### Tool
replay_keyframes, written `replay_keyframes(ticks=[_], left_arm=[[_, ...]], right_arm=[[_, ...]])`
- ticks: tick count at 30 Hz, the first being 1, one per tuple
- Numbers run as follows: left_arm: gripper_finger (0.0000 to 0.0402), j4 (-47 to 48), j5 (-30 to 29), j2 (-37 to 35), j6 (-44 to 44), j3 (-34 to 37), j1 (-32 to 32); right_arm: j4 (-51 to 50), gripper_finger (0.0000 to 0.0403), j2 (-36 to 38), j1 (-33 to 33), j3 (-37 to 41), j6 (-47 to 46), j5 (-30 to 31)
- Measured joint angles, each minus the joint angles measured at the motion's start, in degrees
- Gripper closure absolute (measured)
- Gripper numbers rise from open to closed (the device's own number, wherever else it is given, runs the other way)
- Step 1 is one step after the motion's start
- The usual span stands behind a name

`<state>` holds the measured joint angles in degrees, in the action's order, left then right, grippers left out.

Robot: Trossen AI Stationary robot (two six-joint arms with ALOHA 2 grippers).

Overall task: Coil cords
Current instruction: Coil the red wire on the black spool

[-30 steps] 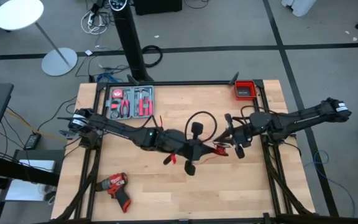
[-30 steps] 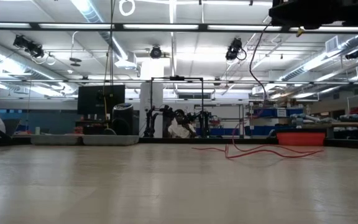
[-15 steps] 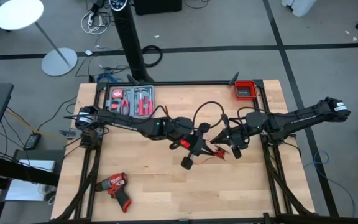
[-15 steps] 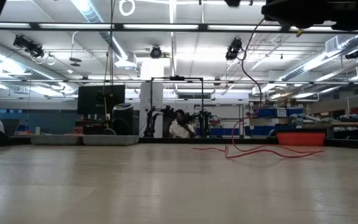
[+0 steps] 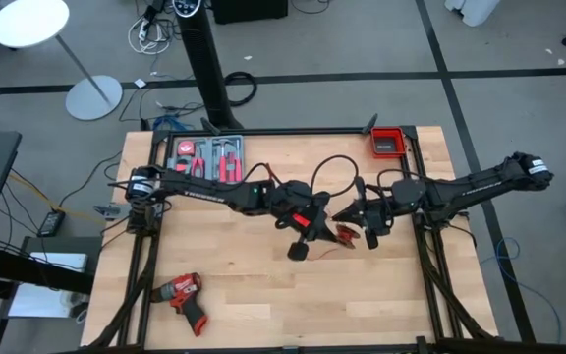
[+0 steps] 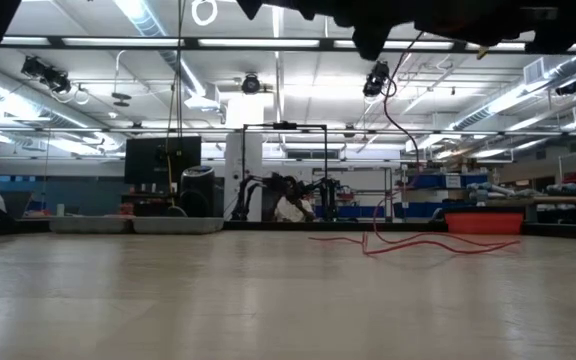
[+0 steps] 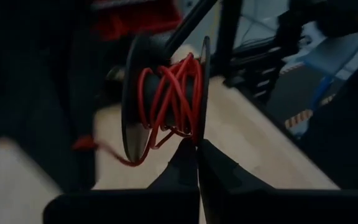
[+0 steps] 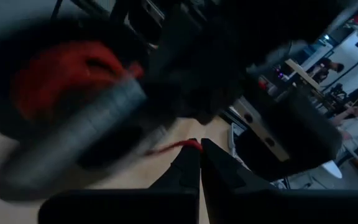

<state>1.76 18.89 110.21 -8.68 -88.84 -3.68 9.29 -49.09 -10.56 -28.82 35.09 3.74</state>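
A black spool [image 7: 166, 93] wound with the thin red wire hangs above the table's middle, with my left gripper [image 7: 196, 152] shut on it; in the high view the spool [image 5: 300, 236] shows beside that gripper [image 5: 308, 218]. Just to its right, my right gripper [image 5: 347, 211] is shut on a red strand. The remaining red wire [image 6: 418, 241] lies slack on the table. The black cable [image 5: 327, 172] arcs in a loop between the two grippers, with its ends hidden by the arms. My left gripper pinches the rim of one spool flange [image 7: 201, 134] between its two fingertips. The spool is lifted clear of the table and stands out beyond the fingers, flanges on edge. My right gripper pinches a single strand of the red wire [image 8: 176, 147] at its fingertips [image 8: 200, 149]. The strand runs off toward the spool.
A tray of red-handled hand tools [image 5: 206, 160] sits at the far left and a red bin [image 5: 386, 143] at the far right corner. A red drill [image 5: 182, 295] lies near the front left. Bare wood shows at the near right.
My left gripper has lowered the spool while rolling about its own axis. The black cable's loop has shifted with it. My right gripper has stayed in place.
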Motion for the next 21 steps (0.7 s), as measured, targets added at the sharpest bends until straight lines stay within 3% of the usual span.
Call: replay_keyframes(ticks=[5, 8, 12, 21], left_arm=[[0.0401, 3.69, -5.02, -0.02, 2.0, 0.0, 0.1], [0.0401, 3.85, -5.16, -0.02, 3.81, 0.0, 0.54], [0.0401, 3.87, -3.07, -0.02, 3.99, 0.0, 1.07], [0.0401, 4.91, 6.04, -0.02, -1.19, 0.0, 1.01]], right_arm=[[-2.3, 0.0397, 0.42, -2.14, 0.0, 0.65, 2.53], [-2.37, 0.0395, 0.33, -3.3, 0.0, 3.12, 3.66], [-3.79, 0.0389, 1.04, -3.94, 0.0, 3.1, 7.37], [-4.31, 0.0328, 1.7, -3.99, 0.0, -1.23, 6.51]])
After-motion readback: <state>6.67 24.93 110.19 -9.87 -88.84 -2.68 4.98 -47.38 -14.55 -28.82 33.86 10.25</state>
